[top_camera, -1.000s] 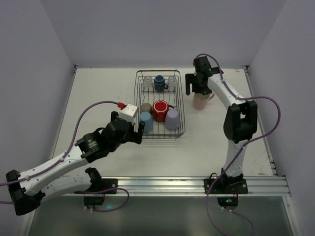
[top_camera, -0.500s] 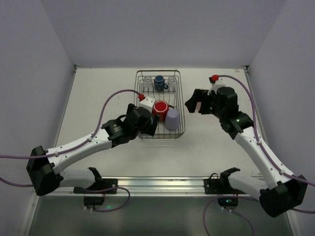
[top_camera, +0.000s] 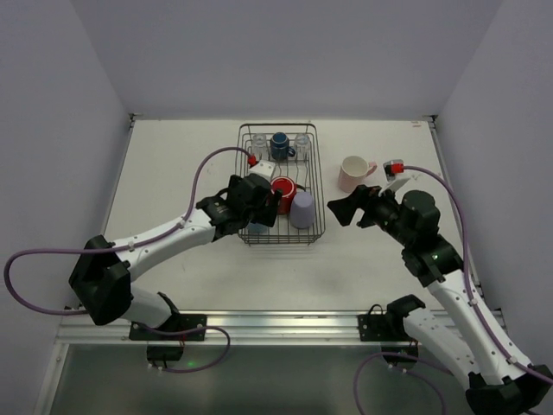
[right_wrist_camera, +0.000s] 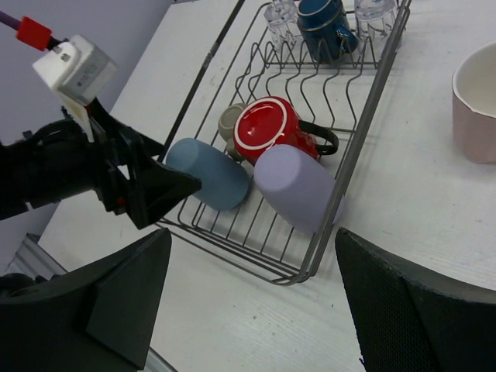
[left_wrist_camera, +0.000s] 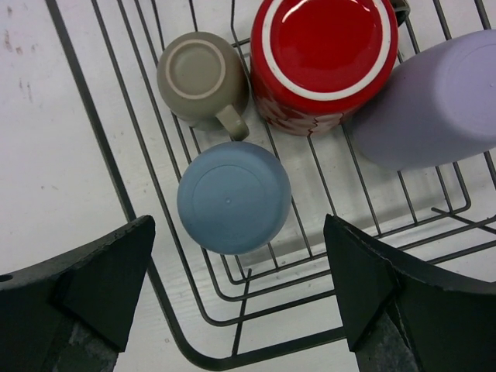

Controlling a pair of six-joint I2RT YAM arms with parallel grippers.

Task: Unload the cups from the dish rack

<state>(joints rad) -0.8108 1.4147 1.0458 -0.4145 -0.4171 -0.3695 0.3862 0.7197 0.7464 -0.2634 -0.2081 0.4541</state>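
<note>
Pink ceramic mug now unloaded onto the desk, both pincers gape empty: the right pincer backed away, the left pincer newly poised over the racked light-blue tumbler.

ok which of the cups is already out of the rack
The pink mug. It stands upright on the table, just right of the dish rack, while all the rest in view sit inside the wire basket.

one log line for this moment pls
left gripper: open, above light blue cup in dish rack | right gripper: open, empty | pink cup: upright on table, right of rack
</note>
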